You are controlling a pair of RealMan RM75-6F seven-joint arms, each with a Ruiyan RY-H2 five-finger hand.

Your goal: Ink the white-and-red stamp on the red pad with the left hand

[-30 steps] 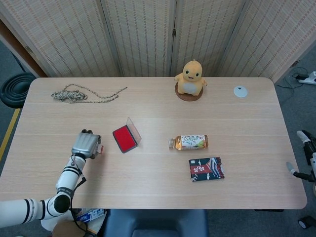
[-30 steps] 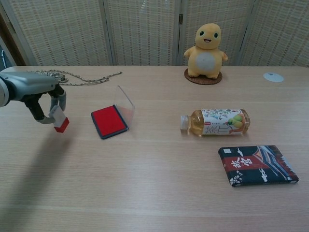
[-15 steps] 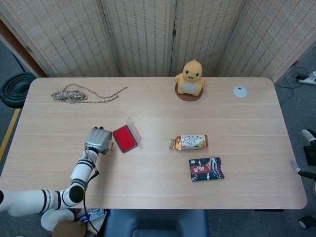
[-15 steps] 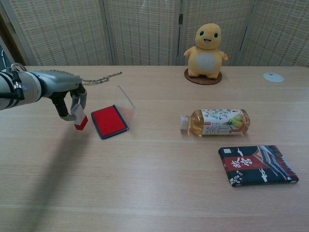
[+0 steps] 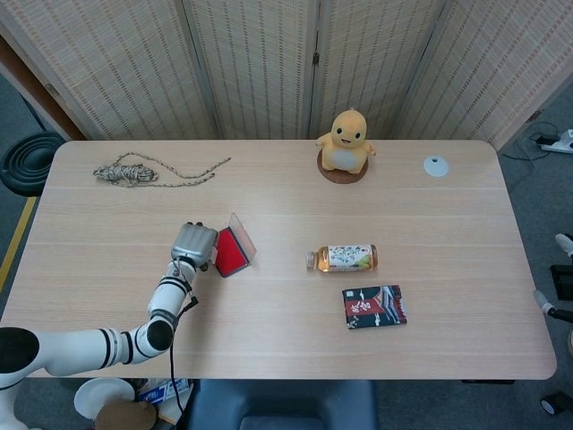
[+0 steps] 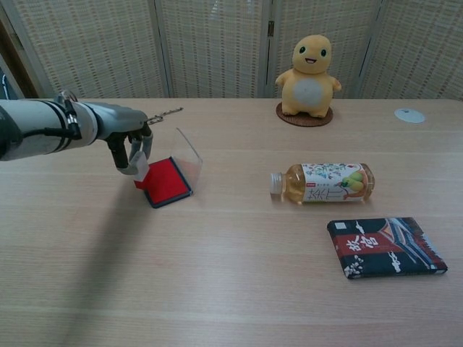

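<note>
Stamp (image 6: 140,171) travelling right toward mid-left frame, pinched in left hand (image 6: 130,147), now reaching red pad (image 6: 167,181) edge (inking imminent).

left arm: extended over table | left hand (image 6: 130,148): fingers curled down, gripping

Stamp (image 6: 139,169) over pad's (image 6: 165,181) left edge, bottle (image 6: 323,181) right.

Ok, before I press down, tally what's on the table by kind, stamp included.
Stamp: 1, held by the left hand
Ink pad: 1
Bottle: 1
Plush toy: 1
Coaster: 1
Rope: 1
Dark packet: 1
White disc: 1
Total: 8
</note>
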